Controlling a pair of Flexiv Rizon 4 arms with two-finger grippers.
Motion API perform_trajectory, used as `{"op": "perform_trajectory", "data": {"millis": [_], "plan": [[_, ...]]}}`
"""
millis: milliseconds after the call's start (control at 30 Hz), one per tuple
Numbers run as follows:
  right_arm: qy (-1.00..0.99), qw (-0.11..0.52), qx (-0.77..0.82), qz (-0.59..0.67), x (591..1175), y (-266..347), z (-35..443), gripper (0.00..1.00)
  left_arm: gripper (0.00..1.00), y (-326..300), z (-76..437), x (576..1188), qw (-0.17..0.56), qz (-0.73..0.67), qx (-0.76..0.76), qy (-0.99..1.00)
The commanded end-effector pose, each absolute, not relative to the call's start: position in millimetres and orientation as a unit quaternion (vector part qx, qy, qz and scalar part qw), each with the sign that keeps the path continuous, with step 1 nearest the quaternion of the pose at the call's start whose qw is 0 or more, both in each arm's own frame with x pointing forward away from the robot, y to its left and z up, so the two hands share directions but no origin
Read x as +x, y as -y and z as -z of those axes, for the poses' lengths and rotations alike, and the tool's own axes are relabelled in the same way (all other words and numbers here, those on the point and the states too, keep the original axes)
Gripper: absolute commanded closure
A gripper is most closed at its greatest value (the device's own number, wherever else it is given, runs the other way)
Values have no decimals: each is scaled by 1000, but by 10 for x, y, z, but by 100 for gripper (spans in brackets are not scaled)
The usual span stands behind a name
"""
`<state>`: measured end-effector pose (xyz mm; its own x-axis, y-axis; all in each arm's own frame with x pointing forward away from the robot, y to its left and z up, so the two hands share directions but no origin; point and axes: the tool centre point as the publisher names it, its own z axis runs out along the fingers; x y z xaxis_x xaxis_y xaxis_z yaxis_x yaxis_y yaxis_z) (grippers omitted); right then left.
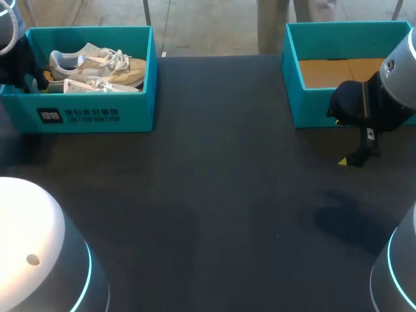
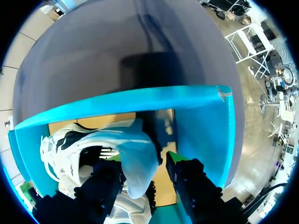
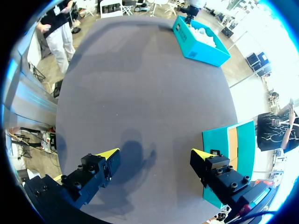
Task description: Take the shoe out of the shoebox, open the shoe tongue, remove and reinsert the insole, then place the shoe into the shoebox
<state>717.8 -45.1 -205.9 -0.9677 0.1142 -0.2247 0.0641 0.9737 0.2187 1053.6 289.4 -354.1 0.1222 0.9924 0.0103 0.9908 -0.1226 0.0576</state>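
Shoe (image 1: pixel 97 65) lies inside the shoebox (image 1: pixel 97 117) at the far left corner of the worktop (image 1: pixel 214 195), on its side, with a second shoe (image 1: pixel 97 85) next to it. It has not been lifted out.

Left end effector (image 2: pixel 142 161) is down inside the shoebox at the shoe's end. Its fingers (image 2: pixel 112 164) are spread and stand astride a raised pale part of the shoe. A dark gap shows along one finger, so no pinch is confirmed.

Right end effector (image 3: pixel 154 156) hangs over bare worktop on the right, spread wide and holding nothing. It is just beside a second box (image 1: pixel 312 107), which holds nothing.

Assessment: the task is at its first step, with the grasp for extraction being set up but not made. Everything remains outstanding: lifting the shoe out, opening the tongue, removing and refitting the insole, and returning the shoe to the shoebox. The tongue and insole cannot be made out well enough to report on.
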Motion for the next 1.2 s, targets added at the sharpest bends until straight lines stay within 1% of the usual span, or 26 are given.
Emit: {"op": "perform_trajectory", "data": {"millis": [33, 167, 200, 233, 267, 300, 333, 367, 633, 1200], "plan": [[-986, 119, 46, -105, 7179, 446, 2073, 0, 52, -2890, 3581, 10523, 15, -25, 749, -661], [-986, 119, 46, -105, 7179, 446, 2073, 0, 56, -2895, 3608, 10521, 11, -27, 750, -661], [-986, 119, 46, -105, 7179, 446, 2073, 0, 59, -2895, 3609, 10521, 10, -27, 750, -661], [-986, 119, 46, -105, 7179, 446, 2073, 0, 64, -2895, 3610, 10521, 10, -27, 750, -660], [-986, 119, 46, -105, 7179, 446, 2073, 0, 78, -2895, 3610, 10522, 9, -28, 751, -660], [-986, 119, 46, -105, 7179, 446, 2073, 0, 85, -2895, 3611, 10523, 9, -28, 751, -660], [-986, 119, 46, -105, 7179, 446, 2073, 0, 98, -2895, 3610, 10523, 9, -27, 751, -660], [-986, 119, 46, -105, 7179, 446, 2073, 0, 100, -2897, 3604, 10525, 9, -27, 751, -659], [-986, 119, 46, -105, 7179, 446, 2073, 0, 100, -2901, 3458, 10481, -2, -23, 767, -641], [-986, 119, 46, -105, 7179, 446, 2073, 0, 100, -2863, 2841, 10516, -6, -22, 787, -616]]}}
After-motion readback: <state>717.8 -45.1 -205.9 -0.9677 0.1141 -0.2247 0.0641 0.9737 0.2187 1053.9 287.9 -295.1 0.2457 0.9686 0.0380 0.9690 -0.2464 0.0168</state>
